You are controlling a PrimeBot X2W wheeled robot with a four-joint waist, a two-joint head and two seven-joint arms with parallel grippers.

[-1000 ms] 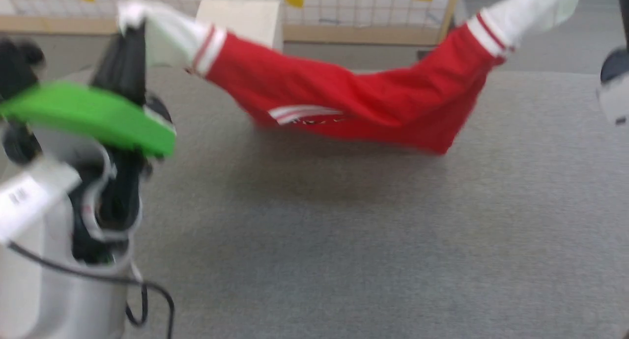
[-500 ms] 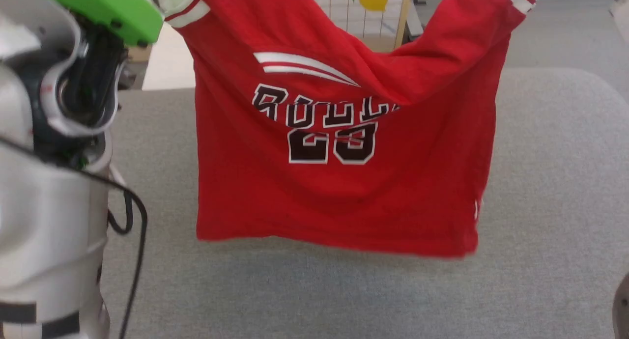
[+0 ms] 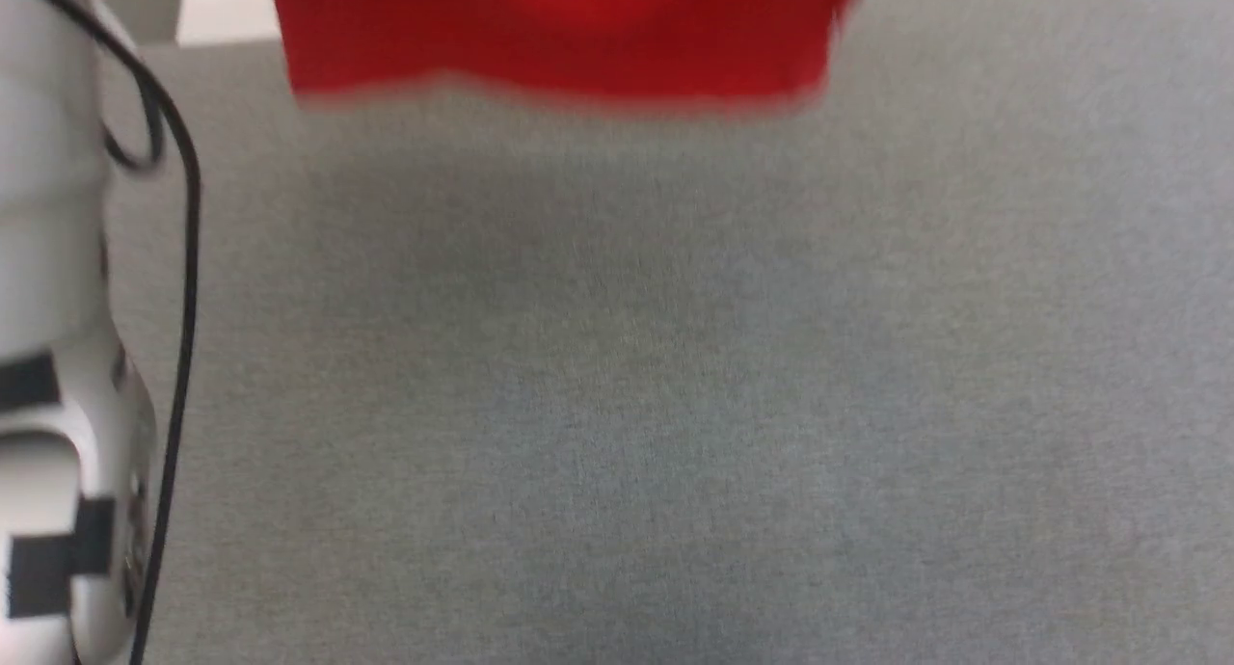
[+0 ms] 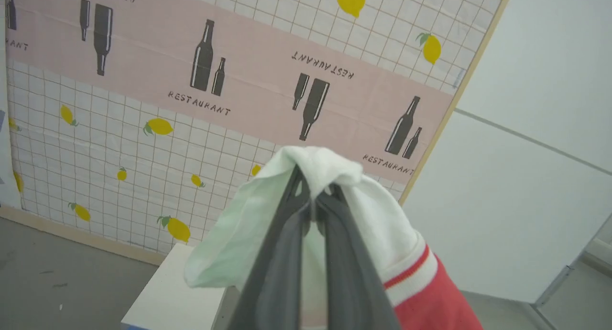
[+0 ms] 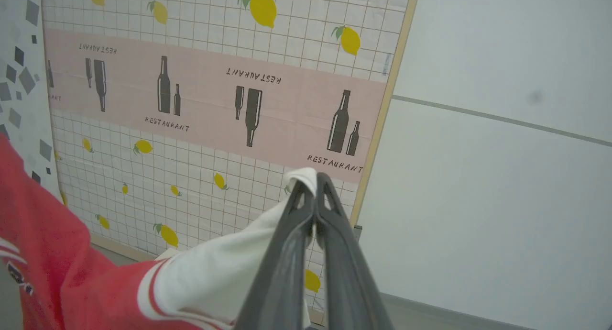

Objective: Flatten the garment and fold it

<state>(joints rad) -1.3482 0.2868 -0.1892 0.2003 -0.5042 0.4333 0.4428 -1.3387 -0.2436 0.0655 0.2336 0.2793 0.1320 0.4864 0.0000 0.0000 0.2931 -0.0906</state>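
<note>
Garment higher now; lemon-print screen behind

The gray table has wide room below the shirt. A white arm and cord block the left.

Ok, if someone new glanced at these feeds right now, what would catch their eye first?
First the red shirt hanging along the top of the head view over the grey table, its hem blurred. Then the wrist views: the left gripper shut on one white sleeve, the right gripper shut on the other sleeve, with a lemon-and-bottle screen behind.
</note>
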